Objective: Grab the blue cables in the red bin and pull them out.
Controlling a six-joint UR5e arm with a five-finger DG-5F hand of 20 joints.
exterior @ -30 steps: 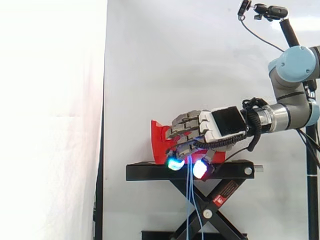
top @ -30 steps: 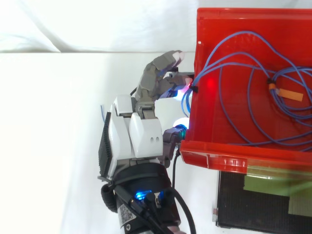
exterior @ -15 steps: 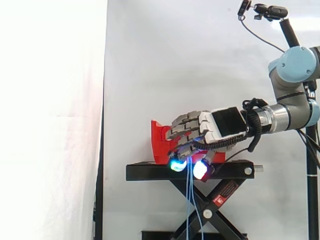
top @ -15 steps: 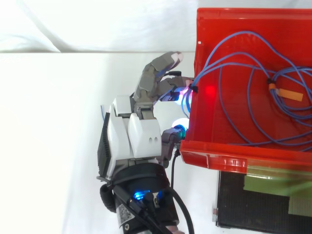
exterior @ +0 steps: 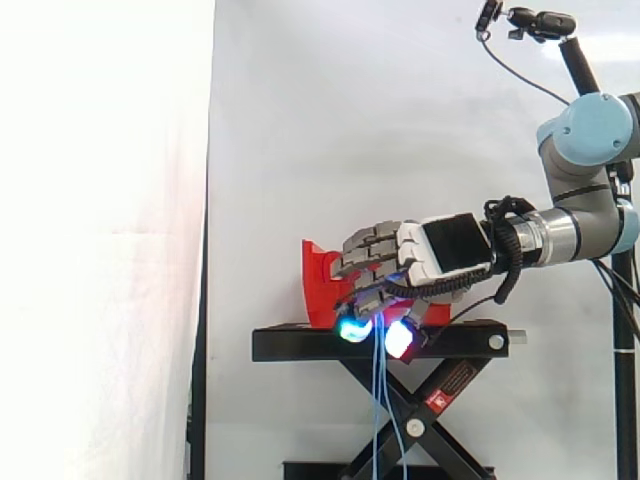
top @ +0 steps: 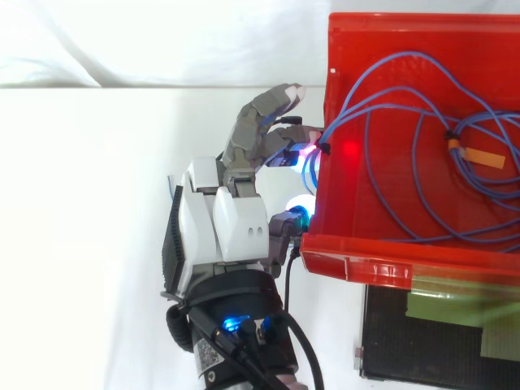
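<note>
Robot hand [exterior: 440, 245] level, palm sideways — fingers [exterior: 370, 245] curled, glowing pads [exterior: 350, 329] close together below — forearm [exterior: 570, 235] horizontal from the right.

Black scissor stand [exterior: 300, 343], red bin [top: 382, 248] directly on its top plate.

I see a white curtain [exterior: 330, 120] behind the black scissor stand [exterior: 300, 345], a brighter curtain panel [exterior: 100, 240] left of that stand, and a small camera [exterior: 545, 22] high to its right.

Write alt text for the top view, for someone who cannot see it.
A robot hand curls round blue cables where they spill over the wall of a red bin. Most of them lie looped inside the bin.
</note>
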